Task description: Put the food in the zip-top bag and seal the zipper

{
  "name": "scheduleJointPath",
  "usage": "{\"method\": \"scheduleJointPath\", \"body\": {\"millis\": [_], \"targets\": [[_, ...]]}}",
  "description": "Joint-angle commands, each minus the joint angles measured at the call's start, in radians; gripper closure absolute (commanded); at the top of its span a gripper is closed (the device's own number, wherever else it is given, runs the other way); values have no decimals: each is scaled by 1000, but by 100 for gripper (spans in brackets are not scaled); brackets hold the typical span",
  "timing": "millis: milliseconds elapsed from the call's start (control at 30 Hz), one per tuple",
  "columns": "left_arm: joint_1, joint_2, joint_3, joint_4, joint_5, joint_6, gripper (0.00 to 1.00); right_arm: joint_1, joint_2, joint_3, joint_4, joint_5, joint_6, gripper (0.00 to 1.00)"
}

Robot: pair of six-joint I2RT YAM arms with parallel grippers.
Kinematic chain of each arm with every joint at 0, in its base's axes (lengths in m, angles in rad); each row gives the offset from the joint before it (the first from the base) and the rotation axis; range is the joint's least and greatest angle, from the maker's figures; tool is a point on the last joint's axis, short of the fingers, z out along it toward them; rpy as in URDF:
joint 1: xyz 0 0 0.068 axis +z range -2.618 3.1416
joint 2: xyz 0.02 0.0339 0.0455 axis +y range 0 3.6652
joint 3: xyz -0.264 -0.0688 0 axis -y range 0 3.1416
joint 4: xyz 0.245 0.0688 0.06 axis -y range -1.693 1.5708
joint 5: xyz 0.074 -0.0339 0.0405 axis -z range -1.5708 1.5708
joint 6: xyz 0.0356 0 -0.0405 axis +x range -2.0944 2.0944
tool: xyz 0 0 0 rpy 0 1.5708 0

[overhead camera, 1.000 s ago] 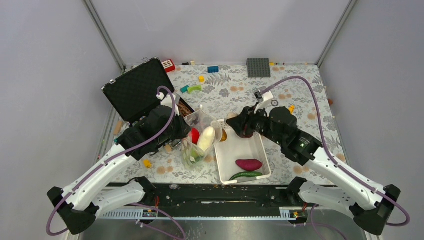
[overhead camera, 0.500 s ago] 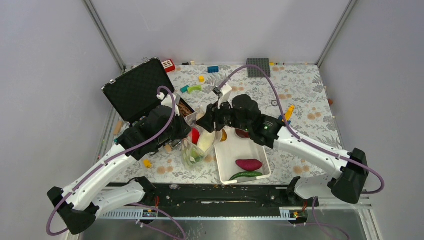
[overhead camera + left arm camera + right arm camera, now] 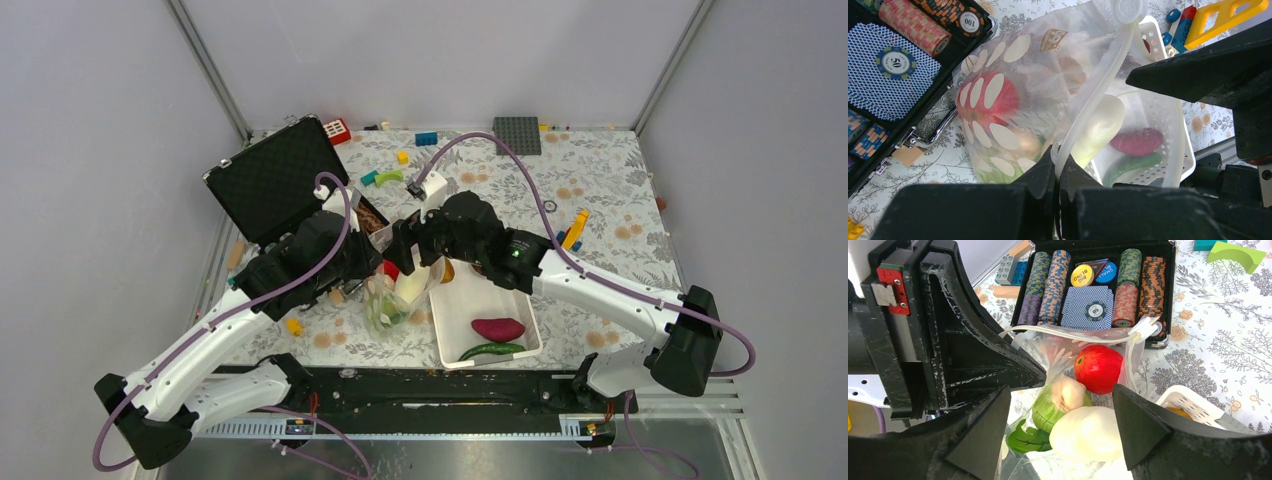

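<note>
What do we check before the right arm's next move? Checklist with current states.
1. Left hand shut on the zip-top bag rim: ok, pinched at the mouth edge.
2. Bag mouth open: ok, the right wrist view looks straight in at the tomato and radish.
3. Right hand open and empty: ok, nothing between its fingers.
4. All food bagged: not ok, the purple sweet potato and long green pepper lie in the white basket.
5. Zipper sealed: not ok, the strip is parted.
</note>
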Motion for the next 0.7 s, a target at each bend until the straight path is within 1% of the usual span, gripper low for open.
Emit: {"method": "scheduleJointPath", "body": {"millis": [0, 67, 100, 133, 300, 467, 533, 667], "targets": [[5, -11, 9, 51, 16, 14, 99, 8, -17, 41, 14, 0, -30, 16], [4, -13, 8, 51, 14, 14, 99, 8, -34, 32, 17, -11, -43, 10], [4, -14, 6, 51, 15, 13, 99, 8, -47, 19, 25, -16, -50, 2], [5, -14, 6, 51, 14, 13, 99, 8, -64, -2, 43, -12, -55, 1], [4, -12, 3, 51, 15, 12, 99, 7, -187, -137, 176, 65, -80, 0], [5, -16, 0, 51, 16, 11, 99, -23, -290, -205, 122, 179, -69, 0], [5, -14, -2, 54, 15, 10, 99, -57, -324, -251, 118, 225, -28, 0], [4, -6, -5, 57, 22, 8, 99, -136, -392, -382, 156, 224, 106, 0]]}}
